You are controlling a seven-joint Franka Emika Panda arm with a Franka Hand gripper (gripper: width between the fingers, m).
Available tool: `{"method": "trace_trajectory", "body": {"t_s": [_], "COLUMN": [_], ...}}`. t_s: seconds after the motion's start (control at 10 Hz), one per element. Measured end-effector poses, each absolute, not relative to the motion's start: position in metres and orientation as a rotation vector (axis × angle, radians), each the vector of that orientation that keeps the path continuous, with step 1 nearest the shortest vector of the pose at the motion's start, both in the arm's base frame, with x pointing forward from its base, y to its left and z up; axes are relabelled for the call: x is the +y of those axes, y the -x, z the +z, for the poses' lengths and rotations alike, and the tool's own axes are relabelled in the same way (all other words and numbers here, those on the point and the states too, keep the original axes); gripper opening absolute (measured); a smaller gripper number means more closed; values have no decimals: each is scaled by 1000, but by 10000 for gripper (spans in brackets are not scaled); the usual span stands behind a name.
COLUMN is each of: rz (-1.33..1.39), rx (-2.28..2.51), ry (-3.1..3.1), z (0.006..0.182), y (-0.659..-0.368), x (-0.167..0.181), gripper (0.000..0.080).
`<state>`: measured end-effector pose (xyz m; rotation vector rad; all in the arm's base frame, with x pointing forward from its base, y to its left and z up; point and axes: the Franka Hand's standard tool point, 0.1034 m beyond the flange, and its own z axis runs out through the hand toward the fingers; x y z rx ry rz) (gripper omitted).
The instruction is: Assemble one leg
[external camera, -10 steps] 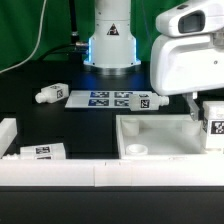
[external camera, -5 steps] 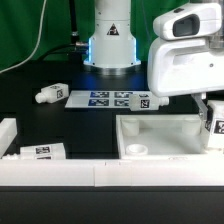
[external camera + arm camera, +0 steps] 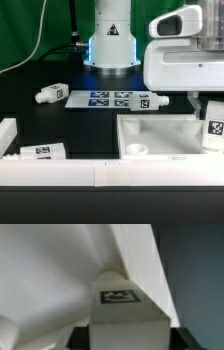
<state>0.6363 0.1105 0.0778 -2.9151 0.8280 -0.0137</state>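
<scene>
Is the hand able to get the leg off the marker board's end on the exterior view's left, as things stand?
Probably not yet. The hand looks shut on another leg over the tabletop. The loose leg lies in the open with nothing over it, so the way looks free once the hand is emptied.

Leg [image 3: 213, 133]: cropped by the exterior view's right edge; wrist view blurs its tag, cuts off one end. My gripper [image 3: 122, 339]: fingers [image 3: 80, 339] mere dark slivers flanking it. Tray [image 3: 160, 135]: right side out of frame
</scene>
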Motion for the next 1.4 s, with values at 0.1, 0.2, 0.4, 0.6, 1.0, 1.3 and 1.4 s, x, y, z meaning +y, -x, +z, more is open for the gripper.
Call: {"method": "trace_trajectory", "body": {"t_s": [0.1,0.2,0.4,0.6,1.0,1.3,1.4], "rz": [10,41,63,67,-10,-49,-60], "rx": [1115,1355,1606,1668,1050,622,483], "ry": [2811,2674,2472,2427,2799,2943,2973], "z": [77,77,76,76,80,79,79], "y": [-634,-634,-637,-637,-638,-638,-639], "x": [111,111,110,111,116,119,117], "gripper": [295,291,290,290,596,648,648]}}
